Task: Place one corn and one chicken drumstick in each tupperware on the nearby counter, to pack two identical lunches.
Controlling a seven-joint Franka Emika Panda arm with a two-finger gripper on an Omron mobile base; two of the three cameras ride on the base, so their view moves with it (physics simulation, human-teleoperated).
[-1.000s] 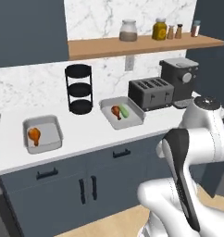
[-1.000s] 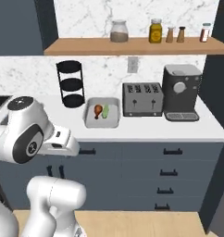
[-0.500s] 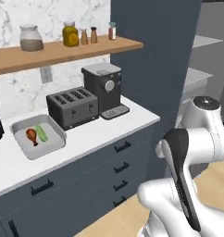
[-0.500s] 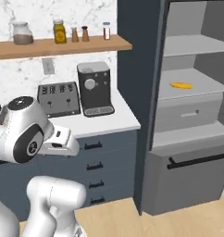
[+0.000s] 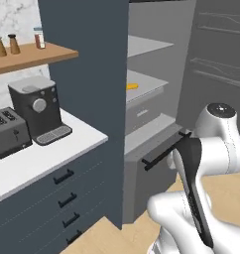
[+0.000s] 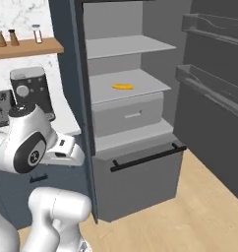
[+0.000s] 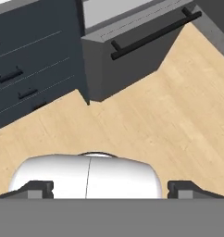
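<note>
A bright yellow corn [image 5: 132,86] [image 6: 122,87] lies alone on the middle shelf of a tall open grey cabinet to the right of the counter [image 5: 47,156] [image 6: 70,121]. My gripper [image 7: 111,189] points down at the wooden floor, far from the cob. Its two dark fingertips [image 7: 40,187] stand wide apart with nothing between them, so it is open. The tupperware and the chicken drumstick are out of view.
A black coffee machine [image 5: 37,109] [image 6: 30,88] and a toaster [image 5: 5,134] stand on the counter under a wooden shelf [image 5: 37,54] of spice jars. The cabinet's door [image 6: 214,98] hangs open at the right. A lower drawer with a black handle [image 6: 145,157] [image 7: 151,34] juts out over the floor.
The whole picture has swung to the right as the base turned: the counter slid off left, and the open cabinet with the corn came into the middle. The gripper stays open.
</note>
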